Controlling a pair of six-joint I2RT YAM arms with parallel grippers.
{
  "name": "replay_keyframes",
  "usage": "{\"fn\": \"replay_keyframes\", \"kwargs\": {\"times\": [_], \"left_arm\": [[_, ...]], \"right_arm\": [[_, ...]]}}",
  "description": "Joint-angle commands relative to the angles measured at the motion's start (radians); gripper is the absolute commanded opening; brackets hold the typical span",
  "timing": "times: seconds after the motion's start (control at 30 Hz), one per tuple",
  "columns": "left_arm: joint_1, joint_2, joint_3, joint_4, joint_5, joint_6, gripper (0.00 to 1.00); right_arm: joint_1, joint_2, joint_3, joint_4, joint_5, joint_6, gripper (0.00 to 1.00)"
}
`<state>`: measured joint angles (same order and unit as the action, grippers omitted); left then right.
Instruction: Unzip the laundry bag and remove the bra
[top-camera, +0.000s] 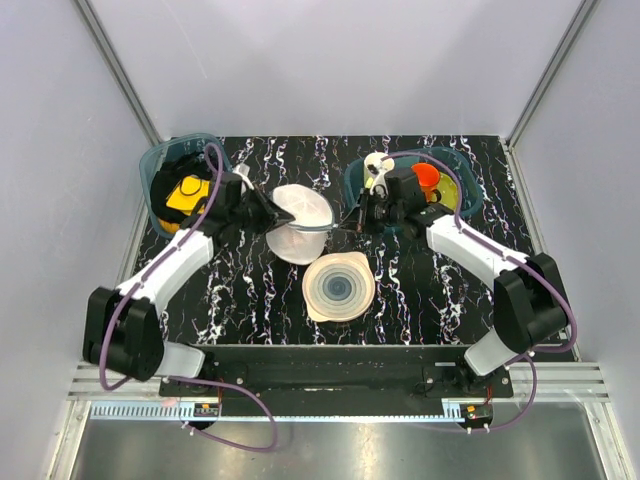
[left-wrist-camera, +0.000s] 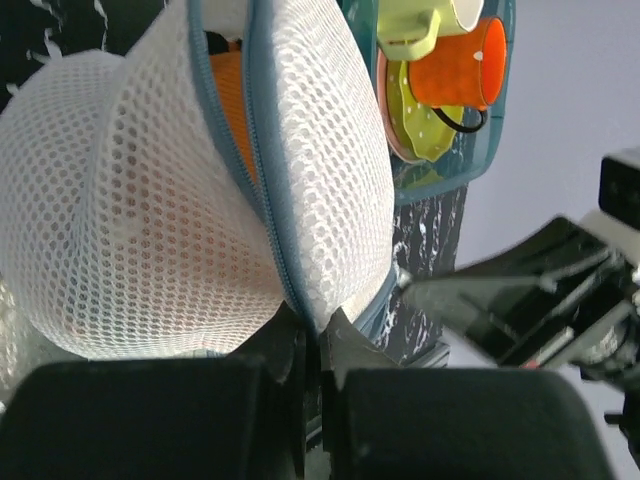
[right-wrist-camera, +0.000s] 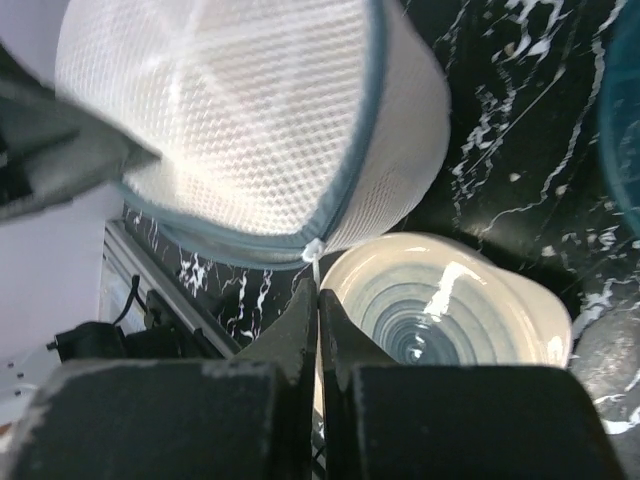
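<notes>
The white mesh laundry bag (top-camera: 300, 222) is held up between both grippers above the table. My left gripper (top-camera: 270, 212) is shut on the bag's zip rim, which shows close up in the left wrist view (left-wrist-camera: 318, 335). My right gripper (top-camera: 351, 222) is shut on the thin white zip pull (right-wrist-camera: 317, 262) hanging from the bag's blue-grey zip (right-wrist-camera: 240, 240). In the left wrist view the zip (left-wrist-camera: 268, 190) gapes near the top. A warm pink-orange soft thing, probably the bra (left-wrist-camera: 228, 95), shows in that gap and tints the mesh (left-wrist-camera: 130, 230).
A pale round plate with blue-grey rings (top-camera: 338, 287) lies just in front of the bag, under my right gripper (right-wrist-camera: 450, 310). A teal bin with yellow and black garments (top-camera: 180, 185) stands back left. A teal bin with an orange cup (top-camera: 430, 180) stands back right.
</notes>
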<state>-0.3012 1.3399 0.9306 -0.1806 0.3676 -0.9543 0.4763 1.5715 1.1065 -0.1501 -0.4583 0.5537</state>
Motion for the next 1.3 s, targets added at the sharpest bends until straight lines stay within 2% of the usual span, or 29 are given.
{"fn": "replay_keyframes", "kwargs": {"times": [0.0, 0.03, 0.1, 0.17, 0.2, 0.27, 0.4, 0.5, 0.6, 0.8, 0.93, 0.97, 1.03, 1.07, 1.13, 1.27], "left_arm": [[0.040, 0.120, 0.158, -0.039, -0.018, 0.118, 0.03], [0.042, 0.151, 0.183, -0.063, -0.024, 0.138, 0.28], [0.047, 0.214, 0.250, -0.100, -0.019, 0.153, 0.55], [0.045, 0.211, 0.272, -0.106, 0.004, 0.164, 0.80], [0.043, 0.197, 0.267, -0.103, 0.005, 0.163, 0.90], [0.043, 0.130, 0.254, -0.105, 0.005, 0.161, 0.92], [0.028, -0.017, 0.156, -0.102, -0.013, 0.123, 0.89], [-0.027, -0.082, 0.067, -0.057, -0.018, 0.051, 0.88], [-0.087, -0.076, 0.014, 0.008, -0.007, 0.000, 0.88], [-0.142, 0.050, 0.019, 0.099, -0.003, -0.038, 0.85], [-0.133, 0.100, 0.068, 0.101, -0.004, -0.023, 0.68], [-0.133, 0.111, 0.076, 0.093, -0.004, -0.018, 0.51], [-0.128, 0.114, 0.108, 0.064, -0.012, -0.002, 0.33], [-0.124, 0.108, 0.117, 0.023, -0.018, 0.008, 0.16], [-0.098, 0.093, 0.129, -0.012, -0.021, 0.031, 0.09], [-0.033, 0.038, 0.119, -0.065, -0.006, 0.063, 0.09]], "right_arm": [[0.080, -0.025, 0.032, -0.031, 0.010, -0.024, 0.00], [0.093, -0.027, 0.033, -0.028, 0.010, -0.015, 0.00], [0.120, -0.028, 0.033, -0.013, 0.009, 0.000, 0.00], [0.130, -0.036, 0.032, -0.006, 0.009, 0.025, 0.00], [0.131, -0.039, 0.032, -0.006, 0.012, 0.032, 0.00], [0.131, -0.045, 0.033, 0.001, 0.018, 0.046, 0.00], [0.131, -0.031, 0.047, 0.003, 0.018, 0.043, 0.00], [0.131, -0.008, 0.050, 0.020, 0.004, 0.048, 0.00], [0.131, 0.005, 0.056, 0.021, 0.000, 0.054, 0.00], [0.131, 0.004, 0.062, 0.021, -0.005, 0.058, 0.00], [0.131, -0.007, 0.061, 0.014, -0.008, 0.064, 0.00], [0.130, -0.011, 0.058, 0.008, -0.005, 0.061, 0.00], [0.130, -0.014, 0.049, -0.006, 0.019, 0.046, 0.00], [0.128, -0.014, 0.047, -0.015, 0.036, 0.037, 0.00], [0.084, -0.027, 0.020, -0.020, 0.052, 0.025, 0.00], [-0.065, -0.045, -0.039, -0.008, 0.027, 0.009, 0.00]]}}
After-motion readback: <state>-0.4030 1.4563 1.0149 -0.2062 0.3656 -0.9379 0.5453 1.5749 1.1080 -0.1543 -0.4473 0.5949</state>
